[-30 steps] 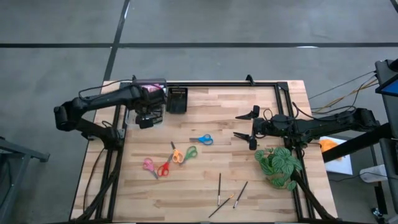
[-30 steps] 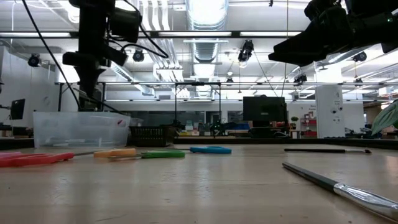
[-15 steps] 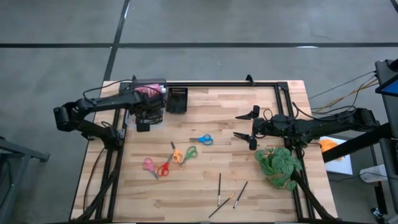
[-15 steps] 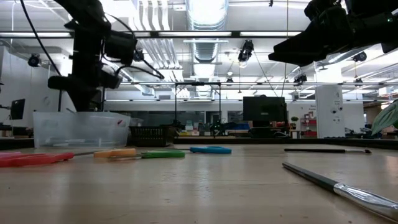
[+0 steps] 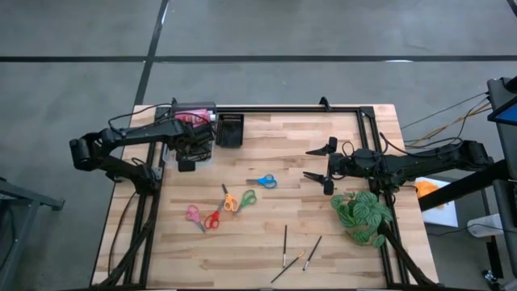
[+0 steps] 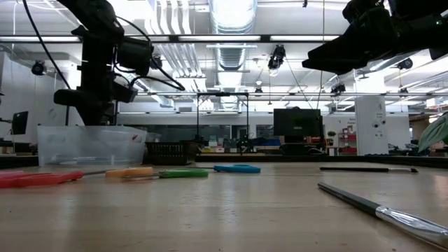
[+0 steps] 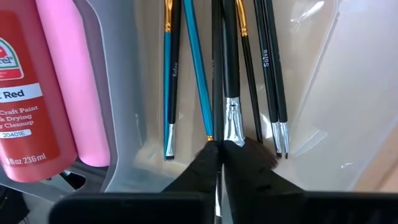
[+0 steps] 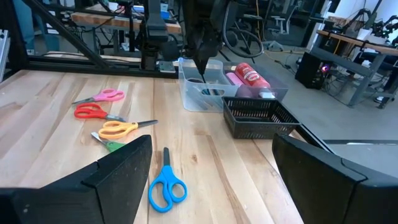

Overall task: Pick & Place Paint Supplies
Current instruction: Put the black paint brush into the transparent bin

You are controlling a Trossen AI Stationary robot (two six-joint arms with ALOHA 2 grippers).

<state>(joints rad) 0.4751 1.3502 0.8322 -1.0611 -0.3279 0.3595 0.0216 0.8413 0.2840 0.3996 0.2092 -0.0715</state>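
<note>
Left pincer (image 7: 219, 149) (fingers nearly together) on black brush (image 7: 231, 74) inside clear tub (image 7: 323, 93).

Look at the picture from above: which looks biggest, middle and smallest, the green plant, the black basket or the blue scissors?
1. Green plant, clearly the largest.
2. Black basket.
3. Blue scissors, thinner than the basket, though nearly as long.

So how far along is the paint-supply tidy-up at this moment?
Partly done. The clear tub already holds several brushes, and the grey bin beside it holds a red paint bottle. In hand: the left gripper is down inside the tub, fingers pinched on a black brush. Left: five scissors and three brushes lie on the table. The right gripper waits open near the plant.
</note>
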